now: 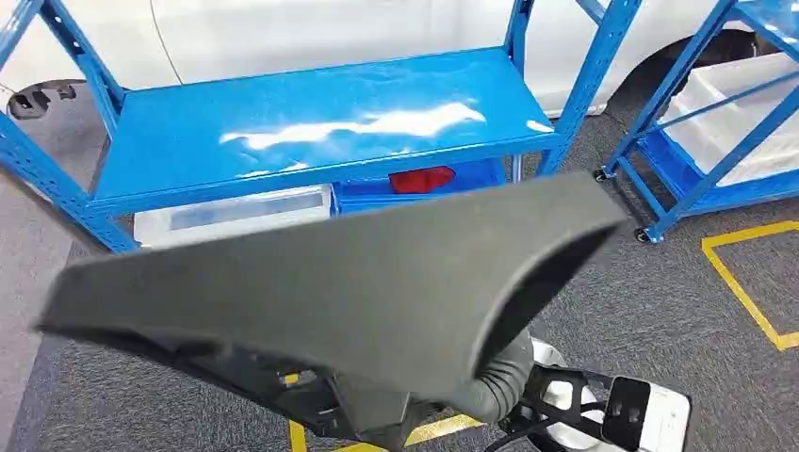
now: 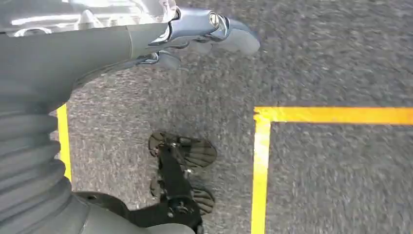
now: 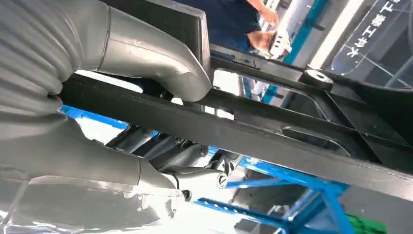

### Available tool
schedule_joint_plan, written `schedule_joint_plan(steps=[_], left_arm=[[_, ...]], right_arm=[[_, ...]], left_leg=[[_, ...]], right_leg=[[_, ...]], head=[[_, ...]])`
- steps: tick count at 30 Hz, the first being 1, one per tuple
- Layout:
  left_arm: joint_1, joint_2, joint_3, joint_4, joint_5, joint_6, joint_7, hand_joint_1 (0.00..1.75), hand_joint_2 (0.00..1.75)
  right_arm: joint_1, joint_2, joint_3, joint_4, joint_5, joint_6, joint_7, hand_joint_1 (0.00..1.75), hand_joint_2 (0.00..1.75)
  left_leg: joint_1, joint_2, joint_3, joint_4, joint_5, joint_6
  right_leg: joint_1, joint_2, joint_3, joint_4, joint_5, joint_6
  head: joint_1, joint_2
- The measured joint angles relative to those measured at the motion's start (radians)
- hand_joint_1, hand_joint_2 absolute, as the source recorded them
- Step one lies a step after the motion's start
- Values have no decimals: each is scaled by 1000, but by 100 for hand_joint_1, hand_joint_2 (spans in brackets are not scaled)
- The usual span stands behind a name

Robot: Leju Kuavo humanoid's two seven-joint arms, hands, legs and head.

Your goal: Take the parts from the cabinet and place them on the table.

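a large black part (image 1: 339,292) hides the right hand (image 3: 160,73) gripping it.

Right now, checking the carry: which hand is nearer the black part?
Right. The right hand grips the black part, thumb on one side and fingers on the other. The left hand hangs over the grey carpet.

white characters stand on a dark clear panel (image 3: 377,36) in the right wrist view; they read roughly "工装" plus a cross-like stroke, turned and partly cut off. no other text can be read anywhere.
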Motion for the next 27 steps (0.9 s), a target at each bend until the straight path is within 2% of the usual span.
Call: schedule_joint_plan(steps=[1, 2, 3, 4, 5, 6, 7, 8, 9, 10, 11, 12, 14, 15, 16, 17, 19, 20, 21, 22, 23, 24, 25, 26, 27], left_arm=[[1, -1, 0, 0, -3, 1, -4, 0, 175], [2, -2, 0, 0, -8, 6, -5, 0, 175], [5, -2, 0, 0, -7, 13, -6, 0, 175], [9, -2, 0, 0, -4, 16, -10, 0, 175], [12, -1, 1, 0, -4, 17, -14, 0, 175], [13, -1, 2, 0, -2, 17, -15, 0, 175], [12, -1, 3, 0, -2, 19, -16, 0, 175], [12, -1, 4, 0, -6, 28, -16, 0, 175], [12, -1, 5, 0, -7, 37, -27, 0, 175], [12, -2, 8, 0, -7, 42, -51, 0, 175], [11, -2, 10, 0, -5, 43, -69, 0, 175], [9, -2, 11, 0, -6, 52, -77, 0, 175], [6, -4, 11, 0, -14, 73, -91, 0, 175], [4, -8, 11, 0, -22, 66, -92, 0, 175], [4, -7, 11, 0, -28, 58, -93, 0, 175], [5, -7, 11, 0, -33, 49, -95, 0, 175], [9, -7, 11, 0, -39, 24, -95, 0, 175], [10, -7, 11, 0, -40, 22, -92, 0, 175], [10, -8, 11, 0, -41, 20, -87, 0, 175], [9, -8, 11, 0, -41, 20, -83, 0, 175], [8, -8, 11, 0, -41, 21, -80, 0, 175], [6, -10, 11, 0, -41, 23, -76, 0, 175], [4, -11, 11, 0, -43, 24, -70, 0, 175], [5, -11, 11, 0, -44, 26, -67, 0, 175], [5, -10, 11, 0, -44, 27, -64, 0, 175]], right_arm=[[-1, -3, 7, -6, 1, -2, -6, 175, 175], [1, -2, 13, -8, 7, 0, -12, 175, 175], [7, -3, 15, -8, 11, 6, -16, 175, 175], [13, -3, 18, -9, 15, 11, -18, 175, 175], [19, -3, 21, -9, 19, 18, -19, 175, 175], [23, -3, 24, -10, 25, 20, -20, 175, 175], [26, -3, 27, -11, 28, 23, -20, 175, 175], [27, -2, 28, -14, 31, 29, -20, 175, 175], [29, -2, 29, -19, 35, 36, -21, 175, 175], [32, -1, 29, -24, 40, 43, -24, 175, 175], [35, 3, 28, -29, 44, 48, -25, 175, 175], [42, 4, 27, -37, 46, 51, -25, 175, 175], [52, 6, 22, -54, 47, 53, -25, 175, 175], [56, 6, 17, -62, 47, 55, -23, 175, 175], [56, 6, 6, -68, 42, 65, -21, 175, 175], [56, 7, -10, -69, 34, 82, -16, 175, 175], [58, 11, -54, -68, 21, 121, -14, 175, 175], [60, 13, -70, -68, 19, 134, -13, 175, 175], [63, 18, -88, -68, 18, 149, -11, 175, 175], [67, 24, -101, -67, 18, 159, -9, 175, 175], [70, 30, -111, -68, 18, 164, -8, 175, 175], [73, 36, -120, -68, 20, 166, -5, 175, 175], [73, 42, -128, -68, 26, 171, -3, 175, 175], [75, 48, -134, -68, 29, 175, 2, 175, 175], [76, 54, -138, -68, 32, 177, 5, 175, 175]], left_leg=[[0, -40, -15, 38, -27, -3], [1, -61, -50, 114, -69, -4], [3, -69, -92, 201, -107, -6], [3, -74, -127, 273, -132, -9], [3, -76, -148, 312, -133, -10], [3, -76, -143, 299, -110, -10], [4, -78, -117, 240, -66, -10], [7, -85, -73, 147, -14, -10], [10, -108, -34, 64, 23, -10], [13, -159, -20, 31, 6, -6], [14, -157, -23, 26, 9, -1], [9, -148, -25, 27, 9, 3], [5, -131, -23, 22, 19, 19], [13, -113, -23, 14, 27, 29], [12, -105, -23, 9, 30, 35], [10, -93, -26, 9, 32, 39], [8, -68, -32, 11, 34, 39], [8, -54, -34, 11, 35, 39], [8, -41, -35, 11, 35, 38], [8, -28, -35, 12, 35, 38], [8, -18, -34, 12, 35, 37], [7, -9, -32, 11, 34, 35], [6, -1, -29, 11, 34, 31], [0, 6, -30, 10, 34, 22], [1, 12, -29, 9, 34, 15]], right_leg=[[-1, 10, 2, -4, 3, -6], [-2, 20, 0, -4, 4, -10], [-1, 32, -2, -3, 5, -12], [0, 44, -4, -2, 6, -12], [0, 57, -6, 2, 6, -12], [0, 70, -7, 6, 6, -12], [-1, 84, -8, 12, 5, -11], [-2, 98, -9, 18, 3, -8], [-3, 109, -11, 26, 1, -4], [1, 120, -19, 35, -1, 4], [-1, 129, -28, 44, 0, 9], [-3, 136, -33, 40, 5, 17], [-7, 155, -39, 35, 15, 33], [-9, 139, -41, 43, 9, 35], [-4, 95, -54, 73, -18, 40], [-6, 68, -83, 136, -59, 45], [-11, 47, -157, 303, -134, 53], [-14, 45, -176, 350, -147, 56], [-16, 43, -171, 346, -135, 57], [-16, 38, -138, 293, -104, 55], [-15, 31, -88, 206, -66, 51], [-12, 12, -30, 105, -30, 45], [-4, -38, 10, 26, -29, 33], [3, -39, 10, 24, -28, 23], [5, -27, 6, 25, -27, 18]], head=[[0, 0], [-2, 0], [-2, 0], [-1, 0], [-2, 0], [-1, 0], [-2, 0], [-1, 0], [-2, 0], [-1, 0], [0, 0], [0, 0], [-2, 0], [-3, 0], [7, 0], [10, 0], [11, 0], [10, 0], [11, 0], [11, 0], [11, 0], [11, 0], [11, 0], [7, 0], [9, 0]])
